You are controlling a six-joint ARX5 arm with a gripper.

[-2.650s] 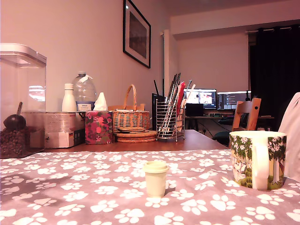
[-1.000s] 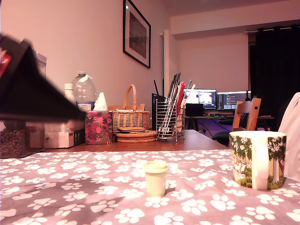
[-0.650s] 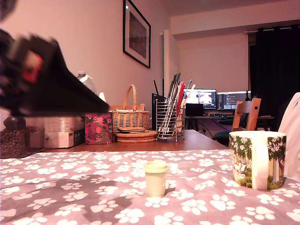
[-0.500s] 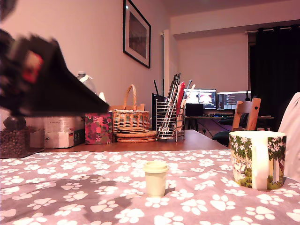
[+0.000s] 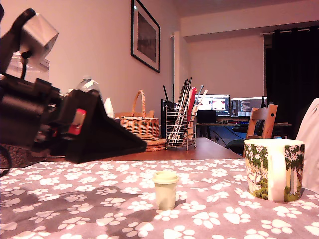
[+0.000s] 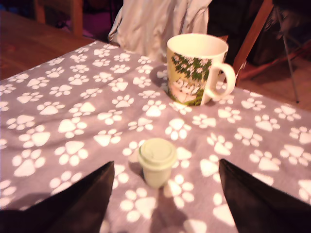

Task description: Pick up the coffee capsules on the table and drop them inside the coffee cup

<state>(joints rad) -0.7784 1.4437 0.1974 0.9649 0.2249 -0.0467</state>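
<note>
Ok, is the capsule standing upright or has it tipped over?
Upright. The coffee capsule stands on its narrow end on the paw-print cloth, wide rim up, untouched ahead of and below the open fingers. The exterior view shows it vertical too.

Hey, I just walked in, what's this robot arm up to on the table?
The arm's gripper is open and empty, with its two dark fingers still above and short of a small cream coffee capsule that stands upright on the paw-print cloth. It is not touching the capsule. The white mug with green trees stands beyond the capsule, apart from it; the wrist view shows no capsule in the part of its inside it can see. Nothing has been picked up.
</note>
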